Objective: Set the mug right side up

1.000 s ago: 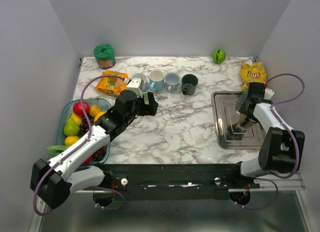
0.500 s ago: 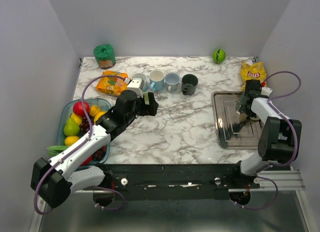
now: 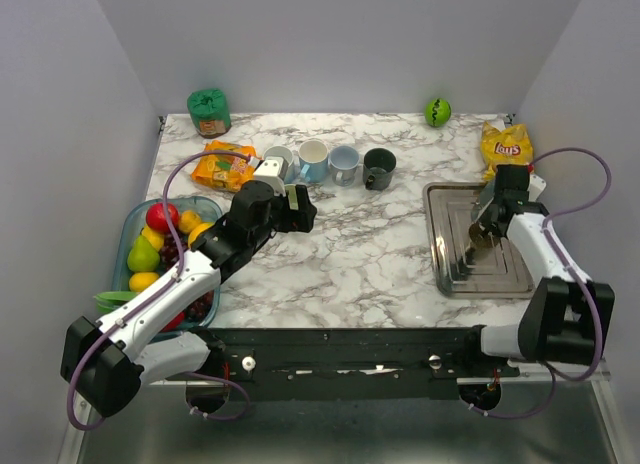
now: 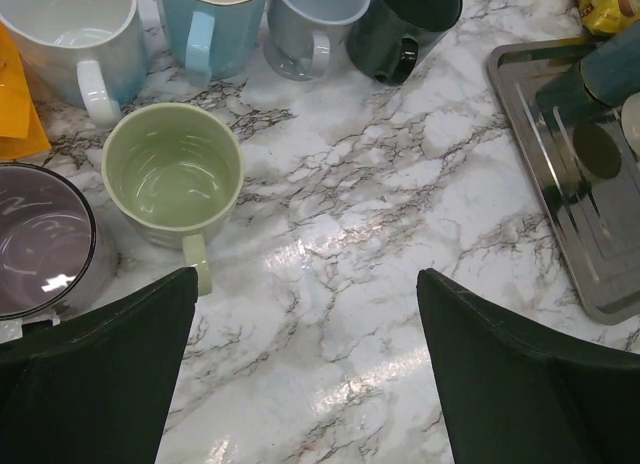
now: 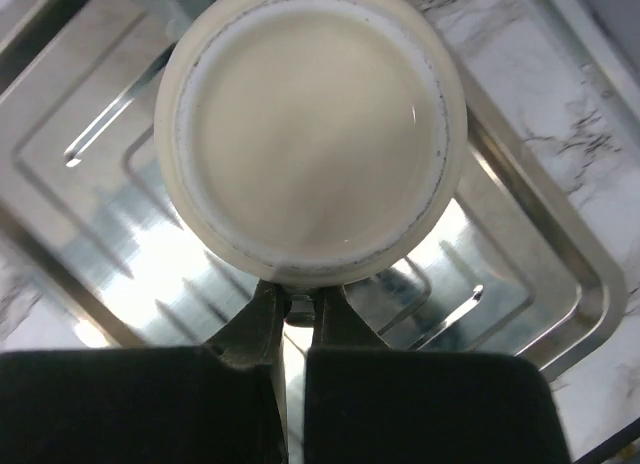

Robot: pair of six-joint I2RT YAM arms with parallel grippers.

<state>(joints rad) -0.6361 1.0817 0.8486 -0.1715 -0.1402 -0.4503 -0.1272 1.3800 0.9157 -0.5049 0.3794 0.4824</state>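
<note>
The mug (image 5: 310,134) is held upside down just above the metal tray (image 5: 560,274), its round cream base facing the right wrist camera. My right gripper (image 5: 298,299) is shut on the mug's handle, which is pinched between the two fingers just under the base. From above, the mug (image 3: 482,236) is over the middle of the tray (image 3: 450,274), with the right gripper (image 3: 490,224) on its far side. My left gripper (image 4: 305,276) is open with nothing between its fingers. It hovers over bare marble near a pale green mug (image 4: 175,174).
Upright mugs stand in a row at the back: white (image 4: 70,34), light blue (image 4: 215,24), grey-blue (image 4: 310,24), dark green (image 4: 405,19). A chips bag (image 3: 506,144) lies behind the tray, with a green ball (image 3: 437,111) at the back. A fruit container (image 3: 150,249) is on the left.
The right gripper has closed on the mug's handle and its arm has shifted slightly over the tray. The left arm has not moved.
</note>
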